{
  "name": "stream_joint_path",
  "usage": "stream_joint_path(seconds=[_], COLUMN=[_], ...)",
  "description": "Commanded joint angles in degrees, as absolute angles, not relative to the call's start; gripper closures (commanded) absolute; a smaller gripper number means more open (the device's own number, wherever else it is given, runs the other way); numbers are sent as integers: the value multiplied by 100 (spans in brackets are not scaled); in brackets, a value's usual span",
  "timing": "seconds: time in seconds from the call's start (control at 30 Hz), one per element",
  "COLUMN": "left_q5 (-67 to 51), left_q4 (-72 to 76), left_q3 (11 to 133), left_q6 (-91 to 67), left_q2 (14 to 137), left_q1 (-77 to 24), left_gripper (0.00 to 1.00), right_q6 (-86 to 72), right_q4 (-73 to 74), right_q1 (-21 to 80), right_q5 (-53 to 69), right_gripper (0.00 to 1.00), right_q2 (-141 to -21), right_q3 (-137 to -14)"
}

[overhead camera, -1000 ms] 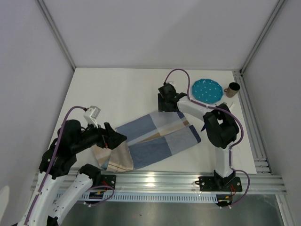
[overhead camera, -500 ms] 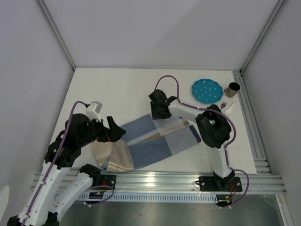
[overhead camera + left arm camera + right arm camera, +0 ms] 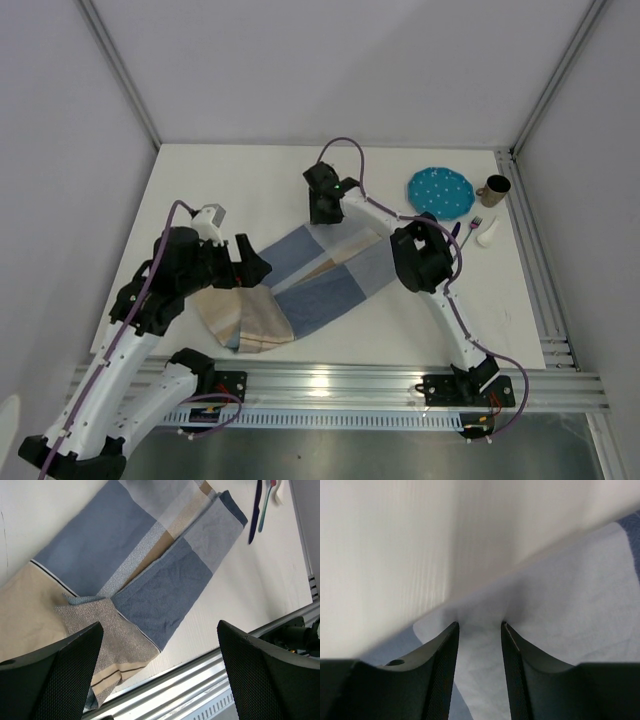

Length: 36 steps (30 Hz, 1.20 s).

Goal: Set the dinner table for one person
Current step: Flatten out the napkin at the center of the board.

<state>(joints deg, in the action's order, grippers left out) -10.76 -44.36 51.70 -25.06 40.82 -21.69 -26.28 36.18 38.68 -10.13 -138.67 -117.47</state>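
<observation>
Left gripper (image 3: 160,625) gapes wide over checked placemat (image 3: 320,285); right gripper (image 3: 479,625), fingers narrow, straddles its far edge, grip unclear; plate (image 3: 440,192), cup (image 3: 493,189), cutlery (image 3: 257,510) lie rightward

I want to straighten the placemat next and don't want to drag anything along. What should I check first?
1. Right gripper gripping the placemat's far edge: cannot tell; cloth sits between the fingers, and there is a gap between them.
2. Left gripper open and empty: ok.
3. Placemat flat on the table: not ok; its near left corner is folded over.
4. Plate and cup away from the cloth: ok.
5. Cutlery off the cloth: ok, though close to its right end.
</observation>
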Motion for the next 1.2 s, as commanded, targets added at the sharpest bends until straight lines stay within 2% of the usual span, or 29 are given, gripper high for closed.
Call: stream_joint_path(seconds=[0.0,0.1,0.23,0.4,0.5,0.53,0.57,0.7,0.97,1.0,1.07,1.1,1.13,1.17], left_q5=[-1098,-1248,-1292,-556,-53,-27,182,159,-1551,-1660,-2167,-2336,-2347,-2329], left_q4=[-4026,-3973,-3911,-4051,-4105,-4017,-3912,-3305,-2771,-2760,-3048,-3111,-3285,-3522], left_q3=[5159,5089,5054,5317,5624,5756,5783,6072,6706,6793,7248,7547,7924,8137], left_q6=[-2540,-2566,-2593,-2750,-2980,-2919,-2953,-3067,-3445,-3558,-3692,-3648,-3674,-3709], left_q2=[3973,4043,4192,4850,5632,5790,6053,6712,8462,8673,9533,9806,10296,10536], left_q1=[-2180,-2180,-2180,-2180,-2180,-2180,-2171,-1751,-880,-731,-511,-484,-466,-448], left_gripper=[1,1,1,1,1,1,0,1,1,23,43,80,95,99], right_q6=[-2628,-2733,-3005,-3190,-3015,-2928,-2744,-2532,-2364,-2408,-2496,-2487,-2435,-2391], right_q4=[4313,4623,4307,3956,3088,2737,1916,748,72,62,-288,-351,-386,-448], right_q1=[3481,3147,2656,2268,2180,2171,2188,2206,2206,2215,2241,2259,2302,2329], right_q5=[-1081,-1116,-1177,-1037,-766,-591,-189,199,1265,1292,1257,1222,1065,985], right_gripper=[57,59,59,58,53,51,49,40,36,36,35,35,34,34], right_q2=[-14894,-15370,-15311,-15197,-14636,-14120,-13819,-12623,-11410,-11138,-10839,-10541,-10390,-10249], right_q3=[-12940,-13944,-13878,-13703,-12975,-12337,-11948,-10785,-10082,-9872,-9590,-9293,-9160,-9036])
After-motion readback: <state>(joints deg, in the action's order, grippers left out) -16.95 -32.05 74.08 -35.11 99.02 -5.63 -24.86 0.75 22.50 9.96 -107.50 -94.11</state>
